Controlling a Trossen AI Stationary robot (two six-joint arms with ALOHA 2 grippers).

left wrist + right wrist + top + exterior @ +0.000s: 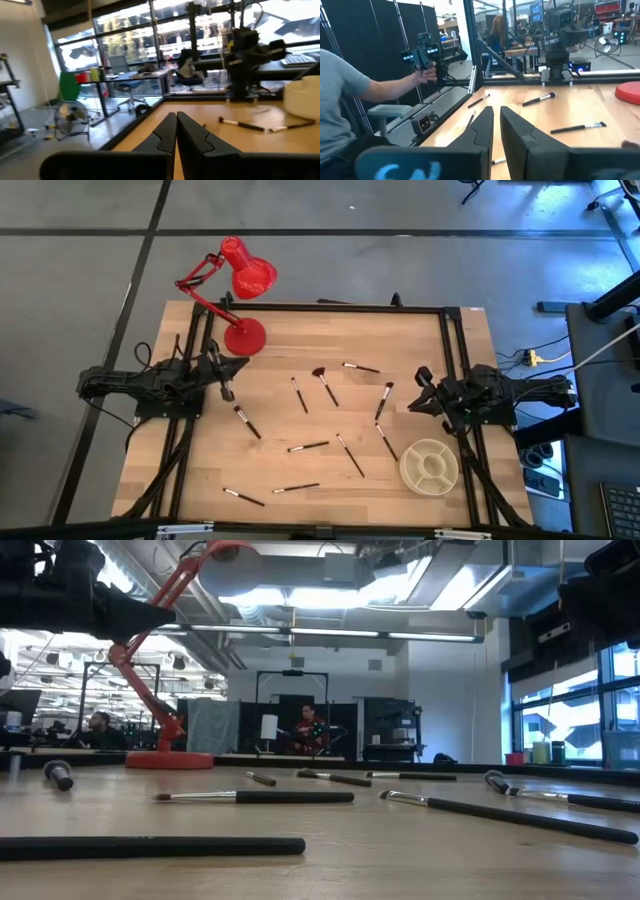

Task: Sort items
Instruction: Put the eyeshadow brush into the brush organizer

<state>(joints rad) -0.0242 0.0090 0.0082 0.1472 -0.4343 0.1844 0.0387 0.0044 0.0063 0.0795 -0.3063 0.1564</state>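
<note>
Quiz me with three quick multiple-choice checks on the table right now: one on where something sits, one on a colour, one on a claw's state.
1. Where is the cream divided dish?
A. beside the lamp
B. near the table's front edge on the right arm's side
C. at the table's centre

2. What colour is the desk lamp?
A. red
B. blue
C. white

3. How is the left claw?
A. wide open
B. shut on a brush
C. shut and empty

Answers:
1 B, the high view shows the dish just in front of the right claw.
2 A, both shade and base are red.
3 C, the left wrist view shows its fingers meeting with nothing between them, while the brushes lie loose on the table.
</note>
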